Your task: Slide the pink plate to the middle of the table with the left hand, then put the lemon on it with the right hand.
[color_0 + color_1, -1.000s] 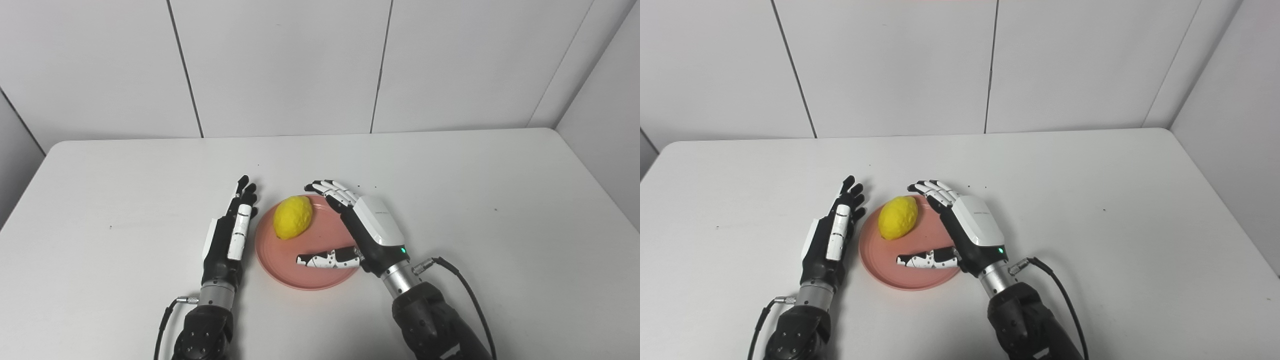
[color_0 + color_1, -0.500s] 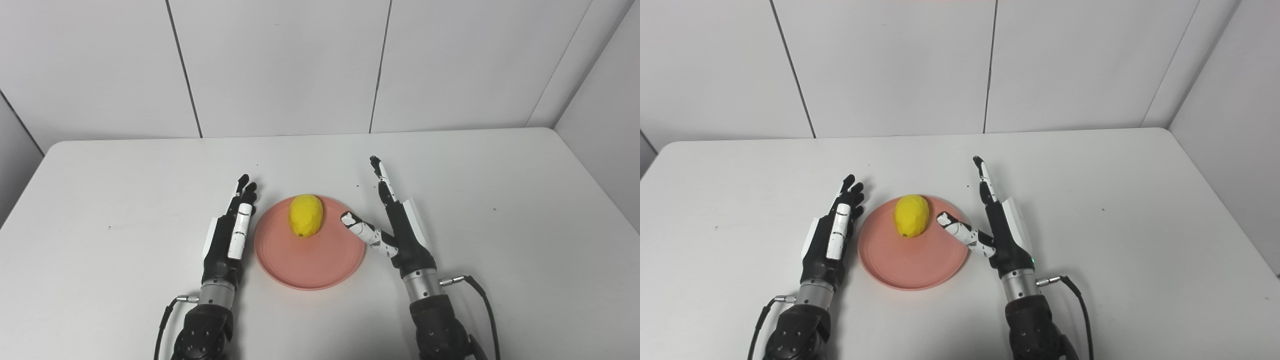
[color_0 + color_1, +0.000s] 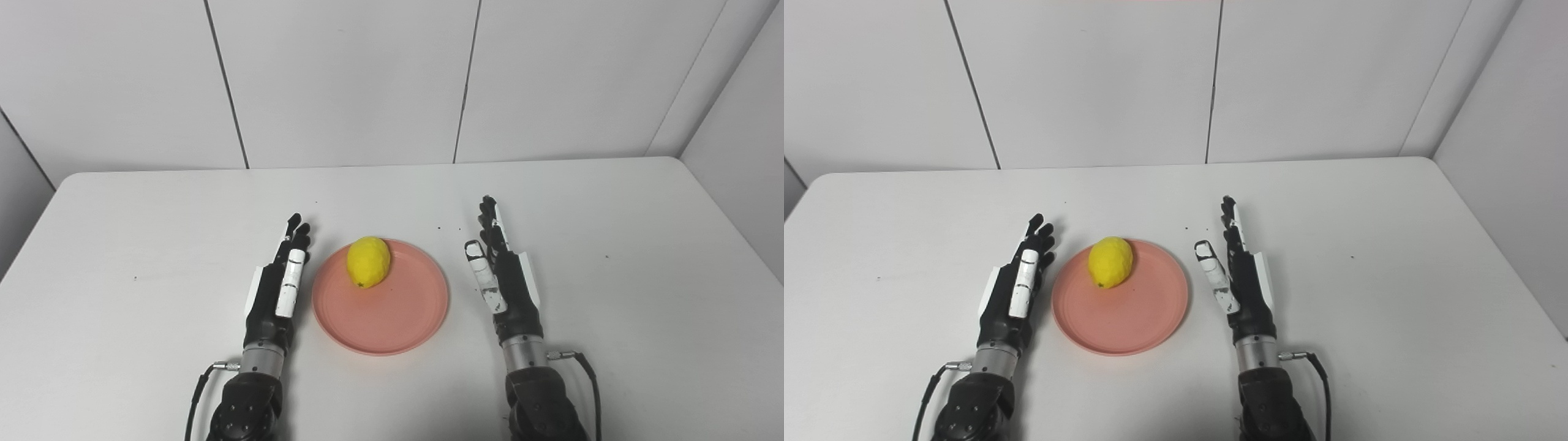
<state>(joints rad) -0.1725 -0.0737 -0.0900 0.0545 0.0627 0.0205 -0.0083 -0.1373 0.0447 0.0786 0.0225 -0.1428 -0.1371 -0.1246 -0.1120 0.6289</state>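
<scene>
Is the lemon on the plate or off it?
On it. The lemon rests on the far part of the pink plate, with neither open hand touching it.

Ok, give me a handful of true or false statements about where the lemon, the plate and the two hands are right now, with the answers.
1. The lemon lies on the pink plate. True.
2. The right hand holds the lemon. False: it is open, on the table beside the plate's right edge, holding nothing.
3. The left hand is open, beside the plate's left edge. True.
4. The lemon sits on the plate's near side, closest to the robot. False: it sits on the far side.
5. The plate lies between the two hands. True.
</scene>
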